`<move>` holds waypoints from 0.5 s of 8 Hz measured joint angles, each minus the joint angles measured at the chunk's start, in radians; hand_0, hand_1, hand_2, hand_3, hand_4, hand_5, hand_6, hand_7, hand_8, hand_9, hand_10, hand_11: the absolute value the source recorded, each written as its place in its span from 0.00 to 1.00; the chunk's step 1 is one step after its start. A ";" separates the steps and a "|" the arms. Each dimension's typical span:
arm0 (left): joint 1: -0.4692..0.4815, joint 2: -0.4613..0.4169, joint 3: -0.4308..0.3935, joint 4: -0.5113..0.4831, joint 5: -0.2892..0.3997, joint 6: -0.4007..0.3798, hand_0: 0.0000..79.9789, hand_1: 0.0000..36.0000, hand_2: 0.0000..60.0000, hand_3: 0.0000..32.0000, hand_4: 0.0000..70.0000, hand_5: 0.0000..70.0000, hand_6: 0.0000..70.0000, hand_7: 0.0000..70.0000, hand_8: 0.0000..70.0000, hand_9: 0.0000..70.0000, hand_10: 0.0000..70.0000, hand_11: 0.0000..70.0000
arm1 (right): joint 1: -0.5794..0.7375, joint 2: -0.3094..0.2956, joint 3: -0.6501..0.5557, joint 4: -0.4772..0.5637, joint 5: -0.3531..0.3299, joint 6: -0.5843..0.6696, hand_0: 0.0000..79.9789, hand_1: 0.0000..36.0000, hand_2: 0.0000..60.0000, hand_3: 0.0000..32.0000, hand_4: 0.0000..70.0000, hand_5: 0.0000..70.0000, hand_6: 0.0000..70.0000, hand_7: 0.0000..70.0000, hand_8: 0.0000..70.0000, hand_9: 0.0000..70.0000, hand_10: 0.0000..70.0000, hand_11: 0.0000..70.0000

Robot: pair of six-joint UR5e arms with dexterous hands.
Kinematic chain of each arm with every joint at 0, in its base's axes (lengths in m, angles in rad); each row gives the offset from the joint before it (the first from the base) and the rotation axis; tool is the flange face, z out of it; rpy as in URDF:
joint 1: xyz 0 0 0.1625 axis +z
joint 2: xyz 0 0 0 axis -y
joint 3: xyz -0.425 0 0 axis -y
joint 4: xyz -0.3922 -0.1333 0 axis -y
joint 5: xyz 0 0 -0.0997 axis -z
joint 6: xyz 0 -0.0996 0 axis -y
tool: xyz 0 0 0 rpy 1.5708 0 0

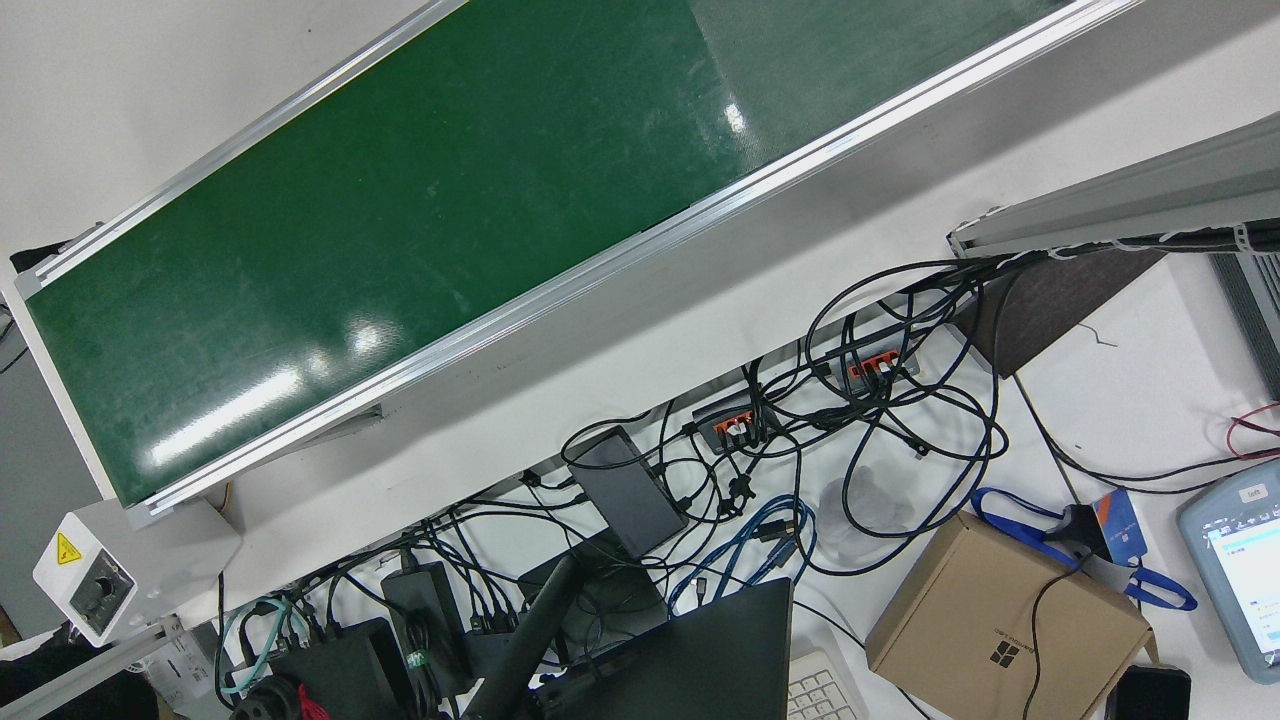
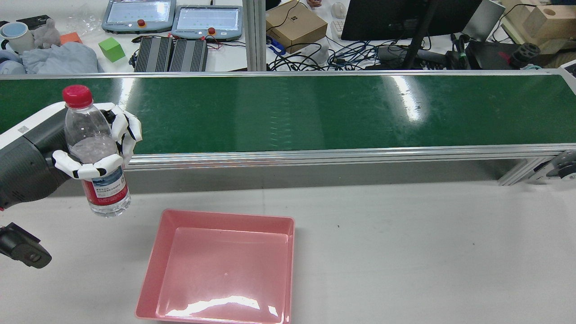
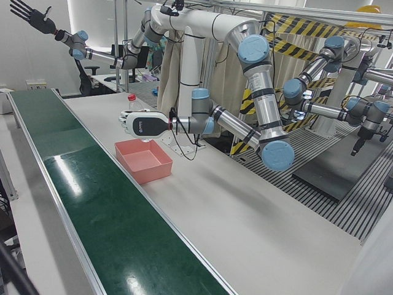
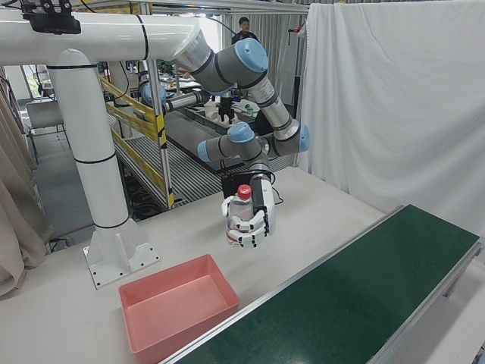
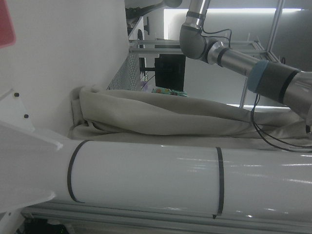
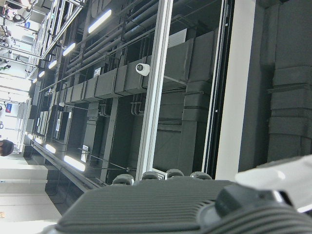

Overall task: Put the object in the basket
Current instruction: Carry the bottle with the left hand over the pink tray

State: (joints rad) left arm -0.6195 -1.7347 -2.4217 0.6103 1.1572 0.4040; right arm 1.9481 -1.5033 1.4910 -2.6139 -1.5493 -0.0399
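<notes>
White bench (image 2: pixel 405 252) with a green conveyor belt (image 2: pixel 315 112) running along its far side. A pink basket (image 2: pixel 153 274) sits on the bench just before the belt. The left robot hand (image 2: pixel 96 148) has its fingers wrapped around the middle of a clear water bottle (image 2: pixel 96 180) with a red cap (image 2: pixel 77 96). The bottle stands upright, held clear of the bench, beside the basket's left edge and not over it. The right robot hand (image 3: pixel 27 15) is raised high, fingers spread.
</notes>
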 measured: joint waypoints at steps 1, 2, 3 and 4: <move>0.046 0.008 -0.020 0.007 -0.002 0.020 0.78 0.85 1.00 0.00 0.60 0.88 0.58 0.61 0.65 0.77 0.56 0.82 | 0.000 0.000 0.000 0.000 0.000 0.000 0.00 0.00 0.00 0.00 0.00 0.00 0.00 0.00 0.00 0.00 0.00 0.00; 0.098 0.009 -0.030 0.011 -0.007 0.048 0.77 0.82 1.00 0.00 0.65 0.91 0.61 0.63 0.65 0.77 0.54 0.78 | 0.000 0.000 0.000 0.000 0.000 0.000 0.00 0.00 0.00 0.00 0.00 0.00 0.00 0.00 0.00 0.00 0.00 0.00; 0.146 0.003 -0.034 0.013 -0.017 0.086 0.74 0.76 0.99 0.00 0.67 0.91 0.62 0.63 0.64 0.75 0.53 0.77 | 0.000 0.000 0.000 0.000 0.000 0.000 0.00 0.00 0.00 0.00 0.00 0.00 0.00 0.00 0.00 0.00 0.00 0.00; 0.188 -0.012 -0.034 0.016 -0.038 0.128 0.73 0.72 0.94 0.00 0.69 0.90 0.63 0.64 0.64 0.74 0.53 0.76 | 0.000 0.000 0.000 0.000 0.000 0.000 0.00 0.00 0.00 0.00 0.00 0.00 0.00 0.00 0.00 0.00 0.00 0.00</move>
State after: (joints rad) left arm -0.4317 -1.7469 -2.4560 0.6261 1.1191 0.5324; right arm 1.9482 -1.5033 1.4910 -2.6139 -1.5493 -0.0399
